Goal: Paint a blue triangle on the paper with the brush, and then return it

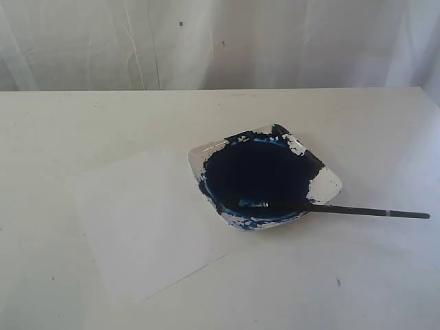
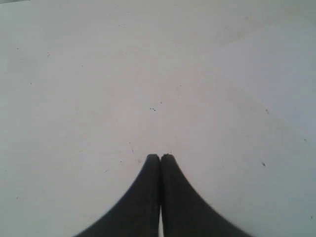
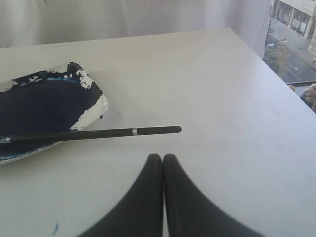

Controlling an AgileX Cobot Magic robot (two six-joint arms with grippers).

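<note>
A thin white sheet of paper [image 1: 148,220] lies on the table, left of a white dish [image 1: 328,185] filled with dark blue paint. The black-handled brush [image 1: 357,211] rests with its tip in the paint and its handle sticking out over the dish's right rim onto the table. The right wrist view shows the same brush [image 3: 98,134] a short way ahead of my right gripper [image 3: 162,157], which is shut and empty. My left gripper [image 2: 160,157] is shut over bare table with nothing in it. Neither arm shows in the exterior view.
The dish [image 3: 91,112] sits mid-table, overlapping the paper's right corner. A white curtain [image 1: 206,41] hangs behind the table's far edge. A small blue paint speck [image 1: 337,282] marks the table near the front right. The table's right edge [image 3: 256,54] lies beyond the brush handle.
</note>
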